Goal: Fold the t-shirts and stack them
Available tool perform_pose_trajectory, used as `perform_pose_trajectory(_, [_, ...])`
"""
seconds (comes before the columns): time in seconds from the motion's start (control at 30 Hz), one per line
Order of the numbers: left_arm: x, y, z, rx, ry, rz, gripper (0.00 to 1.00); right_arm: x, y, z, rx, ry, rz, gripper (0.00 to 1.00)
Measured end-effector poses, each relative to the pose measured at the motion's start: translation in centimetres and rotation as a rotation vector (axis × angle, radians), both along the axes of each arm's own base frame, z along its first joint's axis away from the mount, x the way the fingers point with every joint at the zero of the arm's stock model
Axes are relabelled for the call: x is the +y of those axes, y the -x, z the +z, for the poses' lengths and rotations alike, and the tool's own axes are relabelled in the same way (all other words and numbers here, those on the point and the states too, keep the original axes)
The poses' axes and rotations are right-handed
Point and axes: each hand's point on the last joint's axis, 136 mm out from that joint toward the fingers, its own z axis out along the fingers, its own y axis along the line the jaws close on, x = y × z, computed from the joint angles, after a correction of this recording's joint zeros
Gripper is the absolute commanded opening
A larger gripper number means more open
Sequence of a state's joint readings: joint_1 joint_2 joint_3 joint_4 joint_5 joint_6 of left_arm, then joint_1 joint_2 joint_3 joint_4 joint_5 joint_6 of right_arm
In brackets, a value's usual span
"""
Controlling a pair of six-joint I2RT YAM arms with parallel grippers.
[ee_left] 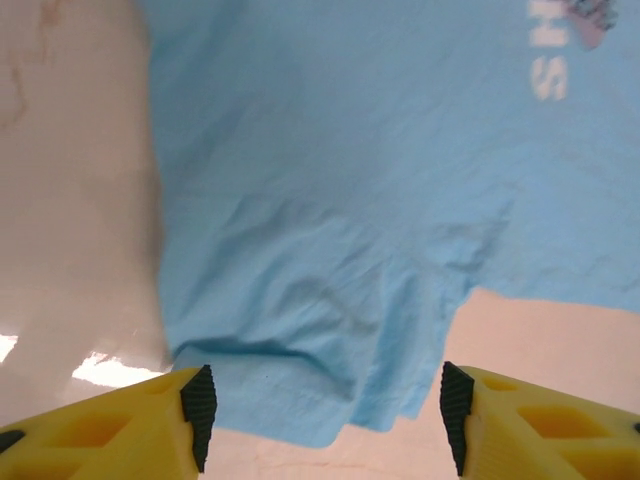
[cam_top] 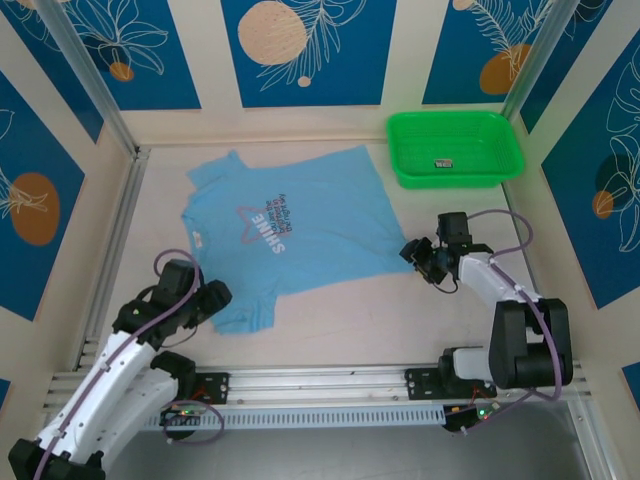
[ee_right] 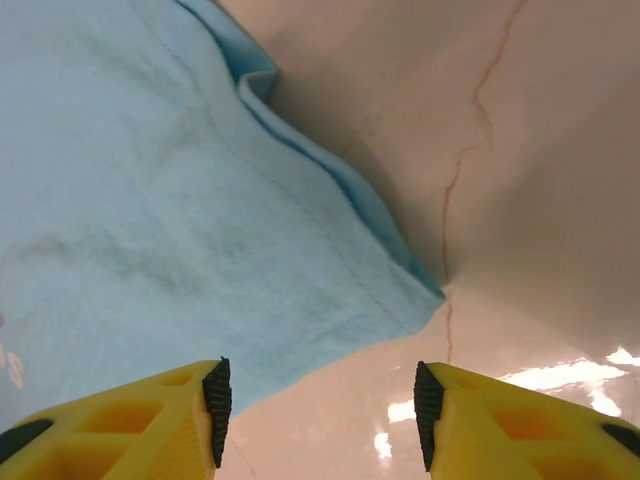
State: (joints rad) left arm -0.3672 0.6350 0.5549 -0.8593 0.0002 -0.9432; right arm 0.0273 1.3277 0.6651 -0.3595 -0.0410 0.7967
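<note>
- t-shirt (cam_top: 290,235) lies flat on table (cam_top: 350,320); thin, limp and light, so it will likely drape and slide.
- left gripper (ee_left: 320,415): jaws apart, straddling the sleeve edge, nothing pinched.
- right gripper (ee_right: 320,415): jaws apart at the hem corner; the stitched hem looks the best place to grip.

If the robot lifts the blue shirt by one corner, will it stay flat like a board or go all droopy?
Probably droopy: the t-shirt lies limp with soft wrinkles near its sleeve, so it should sag and fold. It looks thin at the hem, so likely light. Pushed on the shiny table, it would probably bunch up rather than slide.
</note>
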Motion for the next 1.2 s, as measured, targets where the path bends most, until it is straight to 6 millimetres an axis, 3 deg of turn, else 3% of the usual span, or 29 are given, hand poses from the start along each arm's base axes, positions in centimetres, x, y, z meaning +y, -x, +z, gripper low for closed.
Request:
perform_pose_trajectory(0.2, [0.3,2.9,-4.1,0.097,0.050,0.048,0.57,-0.5,0.0,-1.5,0.047,-0.001,-0.016,0.52])
perform_pose_trajectory(0.33, [0.3,4.0,-5.5,0.143,0.070,0.077,0.56,-0.4,0.1,-2.2,0.068,-0.006,-0.013,0.51])
perform_pose_trajectory(1.0, [0.0,3.6,-6.5,0.173,0.087,0.111,0.23,-0.3,-0.6,-2.6,0.075,-0.008,-0.008,0.44])
perform_pose_trajectory(1.2, [0.1,3.6,-6.7,0.175,0.079,0.107,0.08,-0.2,-0.9,-2.8,0.084,-0.010,-0.006,0.44])
